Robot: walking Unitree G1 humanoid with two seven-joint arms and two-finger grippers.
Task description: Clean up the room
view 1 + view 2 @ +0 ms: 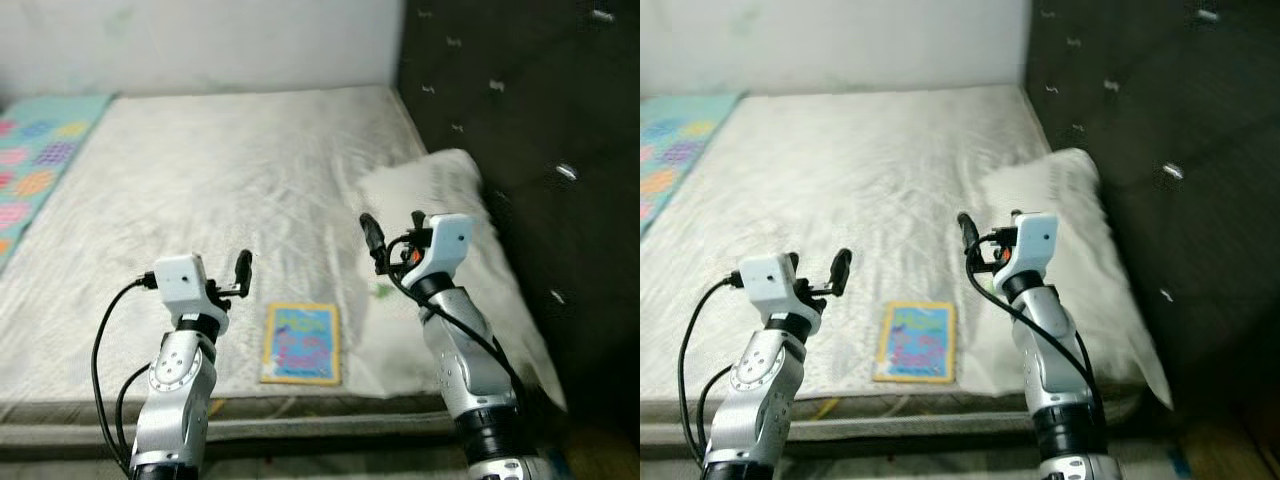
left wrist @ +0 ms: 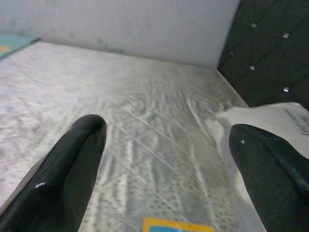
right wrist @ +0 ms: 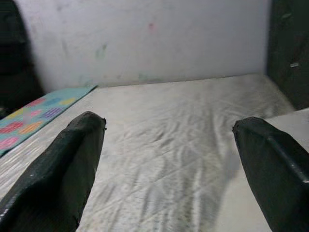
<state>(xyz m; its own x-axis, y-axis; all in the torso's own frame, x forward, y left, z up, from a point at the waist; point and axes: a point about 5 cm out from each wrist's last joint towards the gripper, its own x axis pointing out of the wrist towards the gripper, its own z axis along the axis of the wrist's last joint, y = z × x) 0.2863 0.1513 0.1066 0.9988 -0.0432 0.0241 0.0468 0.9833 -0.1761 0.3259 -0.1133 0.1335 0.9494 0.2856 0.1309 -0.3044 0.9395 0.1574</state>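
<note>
A: Book (image 1: 301, 343) position? Thin children's picture book, yellow border, blue cover.

B: It lay flat on the mattress (image 1: 220, 190), close to the near edge, between the two raised arms. Nothing touched it. Its yellow corner also showed in the left wrist view.

A: Left gripper (image 1: 236, 279)?

B: Held above the mattress, just to the robot's left of the book. Fingers (image 2: 72, 169) spread wide apart, nothing between them.

A: Right gripper (image 1: 393, 238)?

B: Raised over the near part of the white pillow (image 1: 440, 200), beyond the book and to its right. Fingers (image 3: 67, 164) also spread, holding nothing.

A: Surroundings?

B: The pillow rested against a dark tufted headboard (image 1: 530, 120) on the right. A colourful patterned mat (image 1: 35, 160) lay along the mattress's left side, and a pale wall (image 1: 200, 40) stood at the far end.
</note>
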